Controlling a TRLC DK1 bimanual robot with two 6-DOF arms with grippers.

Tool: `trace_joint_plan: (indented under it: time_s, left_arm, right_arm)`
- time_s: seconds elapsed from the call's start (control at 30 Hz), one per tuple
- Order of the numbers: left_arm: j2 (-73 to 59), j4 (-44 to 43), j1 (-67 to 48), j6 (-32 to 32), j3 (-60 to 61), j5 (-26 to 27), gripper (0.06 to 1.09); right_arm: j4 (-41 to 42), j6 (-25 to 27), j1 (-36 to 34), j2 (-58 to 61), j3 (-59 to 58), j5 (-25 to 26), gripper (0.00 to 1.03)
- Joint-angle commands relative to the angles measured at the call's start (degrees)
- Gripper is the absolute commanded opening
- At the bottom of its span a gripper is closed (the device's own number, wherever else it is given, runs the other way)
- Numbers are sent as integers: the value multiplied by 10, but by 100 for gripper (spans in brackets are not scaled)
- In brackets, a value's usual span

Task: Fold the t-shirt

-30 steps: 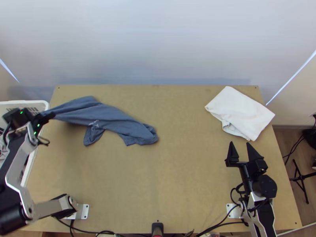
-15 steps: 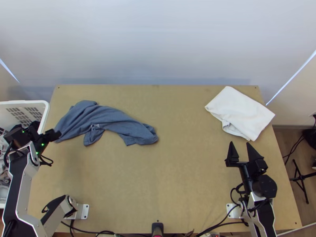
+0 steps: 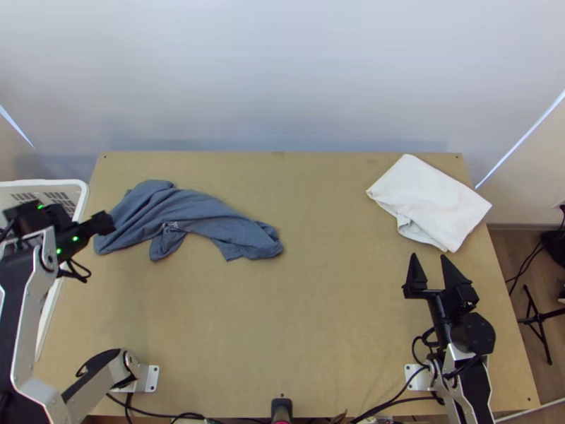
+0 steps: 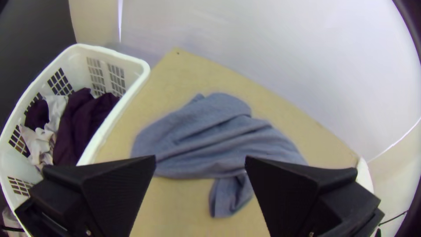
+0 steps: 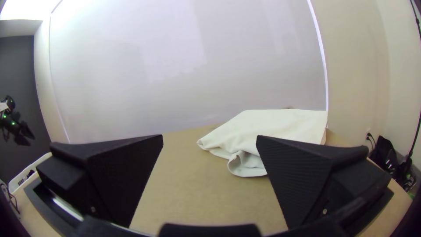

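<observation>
Far L, you've got the white basket (image 3: 85,196) beside the bench (image 3: 318,318), w/ dark purple cloth (image 4: 81,125) in it; your L gripper (image 3: 106,223) is by the basket, fingers spread, at the L end of the blue tee (image 3: 191,212); that tee lies bunched on the bench's L half, w/ a flap poking toward the near edge; your R gripper (image 3: 429,257) has its fingers spread too, just nearside of the white cloth (image 3: 431,198), which lies folded near the bench's far R corner.
</observation>
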State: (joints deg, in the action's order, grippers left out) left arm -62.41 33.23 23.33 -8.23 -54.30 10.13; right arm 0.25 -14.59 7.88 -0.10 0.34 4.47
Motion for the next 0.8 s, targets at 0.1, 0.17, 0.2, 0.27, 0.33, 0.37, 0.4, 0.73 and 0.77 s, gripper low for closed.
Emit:
trace_joint_plan:
  time_s: [0.1,0.17,0.2,0.27,0.33,0.37,0.4,0.73,0.77]
  left_arm:
    - [-33,173,-102,-8,-79,-28,104]
    - [-27,184,-106,-12,-77,-32,104]
    - [-24,185,-106,-13,-77,-34,104]
    - [-15,186,-106,-13,-75,-41,104]
    - [-8,190,-106,-13,-73,-48,104]
    - [-3,191,-105,-14,-72,-50,104]
    - [1,191,-105,-16,-71,-51,104]
    - [19,178,-106,-44,-56,-58,104]
    - [20,177,-105,-44,-55,-61,104]
  right_arm:
    - [0,0,0,0,0,0,99]
    - [0,0,0,0,0,0,99]
    - [0,0,0,0,0,0,99]
    - [0,-16,1,0,0,0,99]
    - [0,-17,1,0,0,0,99]
    - [0,-17,0,0,0,0,99]
    - [0,-18,0,0,0,0,99]
    - [-47,7,94,40,70,-74,99]
    - [-54,18,127,83,98,-75,99]
